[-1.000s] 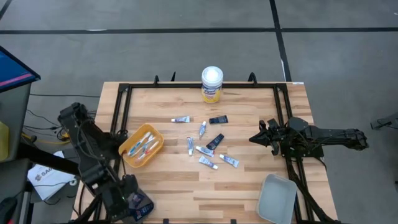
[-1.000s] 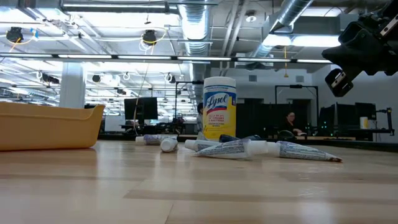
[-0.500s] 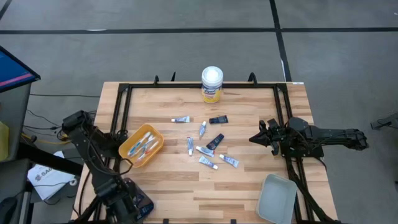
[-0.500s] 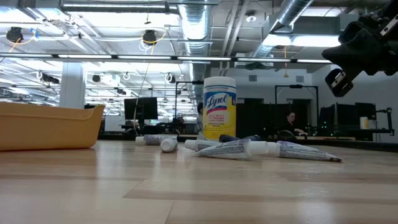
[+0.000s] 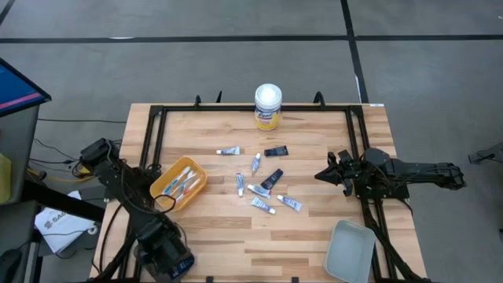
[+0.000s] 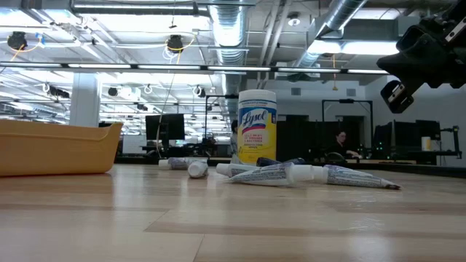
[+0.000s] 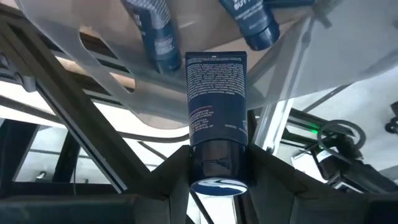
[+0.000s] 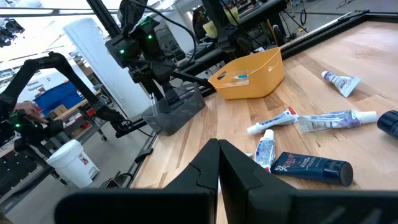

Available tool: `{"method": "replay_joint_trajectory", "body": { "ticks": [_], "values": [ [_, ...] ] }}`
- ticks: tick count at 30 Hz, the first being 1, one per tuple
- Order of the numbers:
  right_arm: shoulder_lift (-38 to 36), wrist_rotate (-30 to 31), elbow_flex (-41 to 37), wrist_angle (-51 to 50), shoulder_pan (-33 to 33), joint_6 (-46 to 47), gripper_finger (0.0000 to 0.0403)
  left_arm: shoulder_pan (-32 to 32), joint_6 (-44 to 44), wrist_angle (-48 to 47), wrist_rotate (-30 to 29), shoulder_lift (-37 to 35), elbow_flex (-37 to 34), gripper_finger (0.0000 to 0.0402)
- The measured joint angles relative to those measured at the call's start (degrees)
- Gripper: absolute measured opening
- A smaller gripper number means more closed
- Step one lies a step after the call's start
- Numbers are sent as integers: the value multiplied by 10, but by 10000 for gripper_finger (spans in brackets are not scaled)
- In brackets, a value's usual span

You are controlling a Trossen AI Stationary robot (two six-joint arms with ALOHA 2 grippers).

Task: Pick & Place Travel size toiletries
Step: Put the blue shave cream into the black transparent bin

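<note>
Surface: wooden surface (image 5: 220,236), toiletries (image 5: 263,182) loose mid-surface, toothbrushes in the yellow tray (image 5: 179,185).
Left gripper (image 7: 217,180): jaws clamped on a navy tube (image 7: 216,118) over a clear bin (image 7: 186,68) holding similar tubes.
Right gripper (image 8: 219,163): jaws closed, empty, near the right edge.
Advice: centre the tube over the bin before releasing.

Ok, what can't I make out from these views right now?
Yellow tray contents: low view, its near wall hides them.
Left claw and its navy tube: high view, the arm's own body covers them.
Loose tubes, their print: high view, too small to read.
</note>
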Motion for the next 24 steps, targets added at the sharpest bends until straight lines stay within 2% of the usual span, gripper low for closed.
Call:
{"method": "replay_joint_trajectory", "body": {
  "ticks": [9,15,24],
  "values": [
    [0,0,0,0,0,0,0,13,6,6,20,0,-1,128],
    [0,0,0,0,0,0,0,13,8,30,59,0,-35,128],
    [0,0,0,0,0,0,0,25,21,45,64,0,-65,135]
  ]
}}
